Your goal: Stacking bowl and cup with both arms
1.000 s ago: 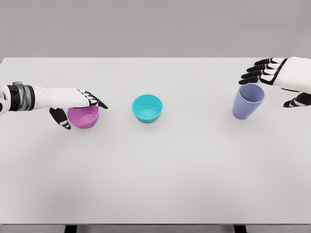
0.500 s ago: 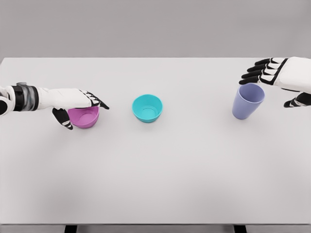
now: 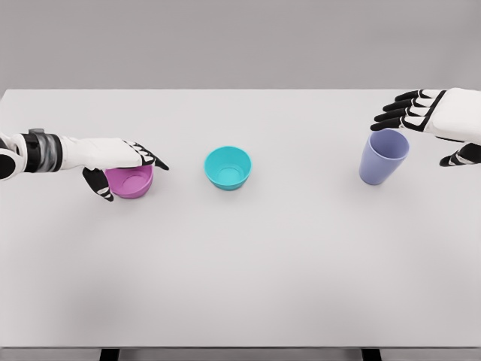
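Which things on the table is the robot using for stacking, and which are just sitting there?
For the job:
pink bowl, under the left hand
teal bowl
purple cup, by the right hand

Just there:
white table, holding it all

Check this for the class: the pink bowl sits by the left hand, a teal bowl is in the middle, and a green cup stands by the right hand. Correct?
Not quite. The head view shows the cup by the right hand is lavender, not green. The rest holds.
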`<action>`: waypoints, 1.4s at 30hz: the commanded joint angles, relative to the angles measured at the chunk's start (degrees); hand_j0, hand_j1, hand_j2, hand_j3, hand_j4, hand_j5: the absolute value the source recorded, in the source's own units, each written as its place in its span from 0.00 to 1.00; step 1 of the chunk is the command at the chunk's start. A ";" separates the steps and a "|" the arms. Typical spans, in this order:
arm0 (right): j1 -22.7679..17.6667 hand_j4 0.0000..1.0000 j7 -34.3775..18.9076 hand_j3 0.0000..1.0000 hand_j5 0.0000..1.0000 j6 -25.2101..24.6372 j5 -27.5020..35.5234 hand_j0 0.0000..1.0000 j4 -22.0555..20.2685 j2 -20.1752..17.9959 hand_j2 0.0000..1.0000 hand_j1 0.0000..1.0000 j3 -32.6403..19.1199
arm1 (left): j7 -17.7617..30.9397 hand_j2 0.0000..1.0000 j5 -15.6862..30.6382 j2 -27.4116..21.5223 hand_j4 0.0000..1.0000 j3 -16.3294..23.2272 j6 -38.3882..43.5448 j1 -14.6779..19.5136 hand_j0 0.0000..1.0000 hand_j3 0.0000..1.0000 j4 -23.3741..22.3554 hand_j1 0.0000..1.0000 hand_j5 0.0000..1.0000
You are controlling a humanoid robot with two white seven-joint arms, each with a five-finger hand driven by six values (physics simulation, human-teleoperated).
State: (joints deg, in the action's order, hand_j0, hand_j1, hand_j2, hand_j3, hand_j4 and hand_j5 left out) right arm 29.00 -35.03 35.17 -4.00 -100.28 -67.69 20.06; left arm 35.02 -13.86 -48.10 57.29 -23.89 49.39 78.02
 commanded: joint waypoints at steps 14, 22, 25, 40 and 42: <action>0.00 1.00 0.03 1.00 1.00 -0.17 0.31 1.00 -0.18 -0.42 1.00 1.00 -0.02 | -0.02 0.76 -0.38 0.99 0.76 -0.07 -0.01 -0.09 0.76 0.76 -1.65 0.76 0.76; 0.00 1.00 0.03 1.00 1.00 -0.17 0.31 1.00 -0.18 -0.42 1.00 1.00 -0.02 | -0.02 0.76 0.23 0.20 0.76 -0.51 -0.19 0.70 0.76 0.76 1.78 0.76 0.76; 0.26 1.00 0.03 1.00 1.00 -0.17 0.31 1.00 -0.18 -0.51 1.00 1.00 -0.02 | -0.02 0.76 0.32 -0.68 0.76 -0.69 -0.28 1.32 0.76 0.76 4.24 0.76 0.76; 1.14 1.00 0.03 1.00 1.00 -0.17 4.62 1.00 -0.27 -4.38 1.00 1.00 -0.90 | -0.02 0.76 -0.03 0.02 0.76 -0.60 -0.28 4.92 0.76 0.76 9.16 0.76 0.76; 1.23 1.00 0.03 1.00 1.00 -0.17 4.62 1.00 -0.27 -4.55 1.00 1.00 -0.81 | -0.02 0.76 -0.21 0.90 0.76 -0.60 -0.28 5.36 0.76 0.76 9.16 0.76 0.76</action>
State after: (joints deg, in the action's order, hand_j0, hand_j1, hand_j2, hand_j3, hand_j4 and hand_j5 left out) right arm 30.23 -35.03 35.16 0.01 -100.53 -71.99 19.26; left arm 35.02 -14.10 -47.73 56.71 -24.29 54.84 87.03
